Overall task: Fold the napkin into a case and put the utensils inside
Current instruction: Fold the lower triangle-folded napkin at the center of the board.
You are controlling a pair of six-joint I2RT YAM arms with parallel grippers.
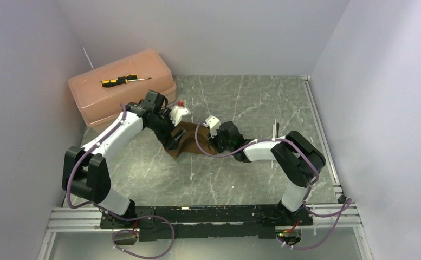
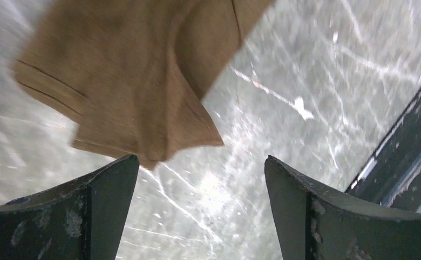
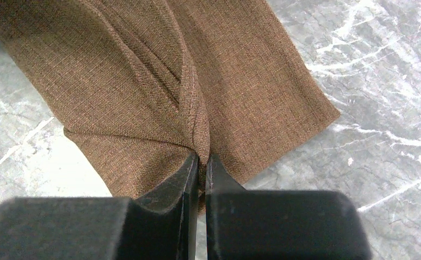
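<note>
No legible text or labels.

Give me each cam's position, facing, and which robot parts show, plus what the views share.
Top external: above and behind the bases, looking down at the table; both arms, pink box, screwdriver.
Left wrist: looks past the open left pincer at the napkin.
Right wrist: looks along the right pincer, shut on a napkin fold.
Shared: napkin and marbled table in all three.

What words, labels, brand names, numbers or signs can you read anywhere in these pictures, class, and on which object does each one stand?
None can be read in any view.
The pink box, the screwdriver lying on it, the napkin and both arms show no legible print.
</note>
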